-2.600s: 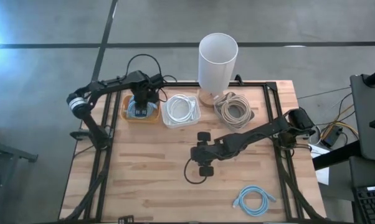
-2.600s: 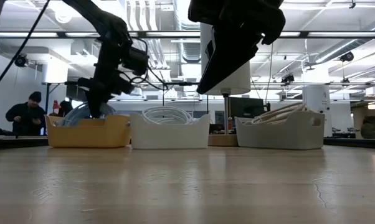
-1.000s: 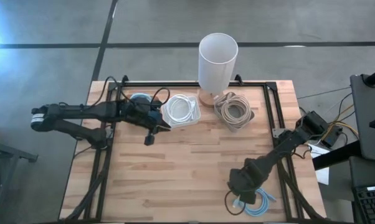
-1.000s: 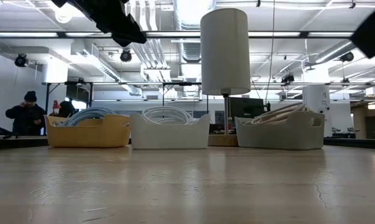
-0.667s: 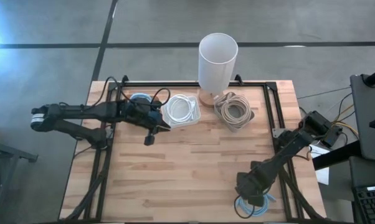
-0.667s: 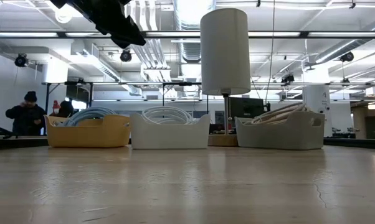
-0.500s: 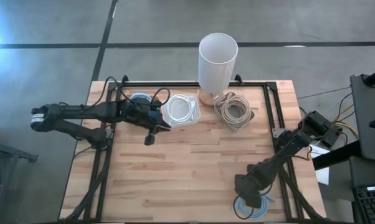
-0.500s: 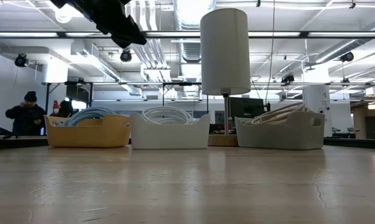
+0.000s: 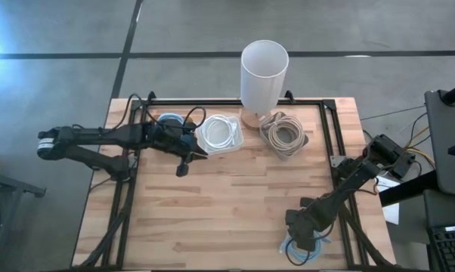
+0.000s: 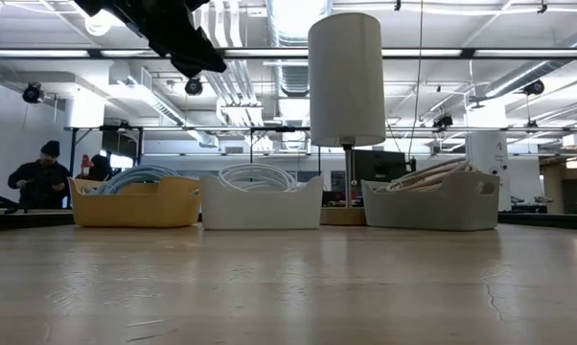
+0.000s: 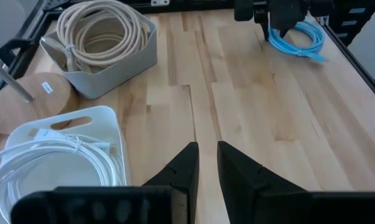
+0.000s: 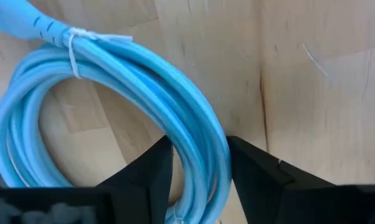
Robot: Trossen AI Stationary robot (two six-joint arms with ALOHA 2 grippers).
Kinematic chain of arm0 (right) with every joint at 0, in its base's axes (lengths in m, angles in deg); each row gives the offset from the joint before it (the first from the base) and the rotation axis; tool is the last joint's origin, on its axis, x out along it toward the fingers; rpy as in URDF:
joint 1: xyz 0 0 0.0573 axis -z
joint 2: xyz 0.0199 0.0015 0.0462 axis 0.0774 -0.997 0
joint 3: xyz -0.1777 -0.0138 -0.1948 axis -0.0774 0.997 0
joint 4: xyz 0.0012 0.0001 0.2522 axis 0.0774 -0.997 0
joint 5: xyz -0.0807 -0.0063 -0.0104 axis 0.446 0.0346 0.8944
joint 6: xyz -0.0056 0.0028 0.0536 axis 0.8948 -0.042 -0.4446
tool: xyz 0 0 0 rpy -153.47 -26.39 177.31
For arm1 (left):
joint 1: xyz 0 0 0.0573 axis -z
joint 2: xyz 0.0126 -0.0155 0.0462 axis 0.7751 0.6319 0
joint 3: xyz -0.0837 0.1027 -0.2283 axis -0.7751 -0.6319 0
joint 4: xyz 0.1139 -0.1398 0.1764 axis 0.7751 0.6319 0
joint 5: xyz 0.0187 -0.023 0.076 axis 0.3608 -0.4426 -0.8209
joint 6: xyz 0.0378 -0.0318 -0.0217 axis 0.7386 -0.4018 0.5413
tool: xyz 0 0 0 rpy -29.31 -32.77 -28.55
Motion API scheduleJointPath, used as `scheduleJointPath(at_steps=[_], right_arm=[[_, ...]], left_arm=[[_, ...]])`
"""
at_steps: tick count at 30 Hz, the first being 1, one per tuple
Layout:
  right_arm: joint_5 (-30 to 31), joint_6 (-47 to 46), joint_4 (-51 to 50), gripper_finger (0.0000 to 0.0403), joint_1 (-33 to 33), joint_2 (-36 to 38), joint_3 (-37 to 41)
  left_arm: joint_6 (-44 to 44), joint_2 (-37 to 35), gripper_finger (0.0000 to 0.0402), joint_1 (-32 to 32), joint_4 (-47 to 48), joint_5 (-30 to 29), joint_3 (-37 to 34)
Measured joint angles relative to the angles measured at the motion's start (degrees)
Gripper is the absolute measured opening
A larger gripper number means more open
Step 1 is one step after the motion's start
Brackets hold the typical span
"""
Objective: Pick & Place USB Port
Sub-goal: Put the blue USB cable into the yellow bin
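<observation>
A light-blue cable coil lies flat on the wooden table near its near-right corner, tied with a white strap. My right gripper is down over the coil, open, one finger on each side of the strand bundle. My left gripper hovers high beside the white bin, empty, its fingers only a narrow gap apart. My right gripper comes from above, pointing down, with its fingers across the coil's strand bundle on one side of the loop. The coil lies flat on the table. Whether the fingers touch the cable cannot be told.
Along the far edge stand a yellow bin with blue cable, a white bin with white cable, and a grey bin with beige cable. A tall white cylinder lamp stands between them. Bare wood fills the table's middle.
My right gripper has moved far toward the table's near-right corner and come down over the blue coil, which lies where it was. The left arm has risen and moved away from over the yellow bin.
</observation>
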Motion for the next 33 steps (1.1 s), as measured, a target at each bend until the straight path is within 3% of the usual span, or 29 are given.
scheduleJointPath(at_steps=[4, 9, 13, 16, 21, 23, 28, 33], right_arm=[[1.33, 2.42, -0.66, 0.0112, 0.24, -0.23, -1.05], [9.06, 8.01, 0.0, 0.0047, 1.77, -0.42, -3.49], [14.43, 14.08, 0.01, 0.0031, 4.29, -0.36, -5.75], [25.69, 19.54, 0.19, 0.0031, 7.19, -0.33, -7.37], [51.81, 23.14, 0.04, 0.0043, 11.57, -0.33, -9.7], [58.02, 23.12, 0.16, 0.0046, 13.44, -0.28, -10.98], [63.37, 21.84, 0.32, 0.0043, 18.11, -0.26, -13.92], [63.39, 24.2, 0.44, 0.0043, 21.34, -0.26, -15.97]], left_arm=[[-0.35, 0.0, 0.0062, 0.0, -0.83, 0.0, -1.27], [-3.02, 0.0, 0.0062, -0.04, -1.38, 0.02, -1.9], [-4.36, 0.02, 0.0062, -0.02, -3.43, 0.02, -1.97], [-4.39, 0.54, 0.0062, -0.02, -7.04, 0.02, -1.97], [-3.69, 2.9, 0.0062, 0.0, -12.02, 0.02, -1.97], [-3.67, 4.35, 0.0062, -0.01, -12.41, 0.02, -1.97], [-3.58, 8.18, 0.0068, 0.0, -12.59, 0.33, -1.97], [-2.88, 11.39, 0.0115, 0.0, -14.47, 0.32, -1.97]])
